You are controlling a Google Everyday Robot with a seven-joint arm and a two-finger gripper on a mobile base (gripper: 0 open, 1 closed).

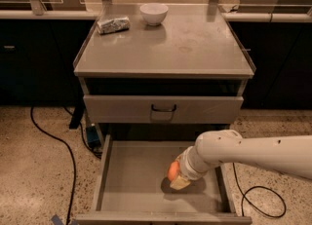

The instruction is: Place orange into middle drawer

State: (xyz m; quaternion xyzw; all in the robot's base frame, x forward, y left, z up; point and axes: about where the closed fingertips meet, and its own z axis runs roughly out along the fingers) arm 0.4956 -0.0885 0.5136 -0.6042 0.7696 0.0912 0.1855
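Observation:
The orange (pixel 172 170) is small, round and bright, low inside the open middle drawer (pixel 131 175), a wide shallow grey tray pulled out at the bottom of the cabinet. My gripper (pixel 178 182) reaches in from the right on a white arm and is shut on the orange, holding it just above the drawer floor, right of centre. A shadow lies on the floor under it. The fingertips are partly hidden behind the fruit.
A closed drawer front with a dark loop handle (pixel 163 108) sits above the open one. On the cabinet top (pixel 165 48) stand a white bowl (pixel 153 13) and a silvery packet (pixel 113 24). Black cables lie on the floor at left (pixel 53 141) and right (pixel 263 199).

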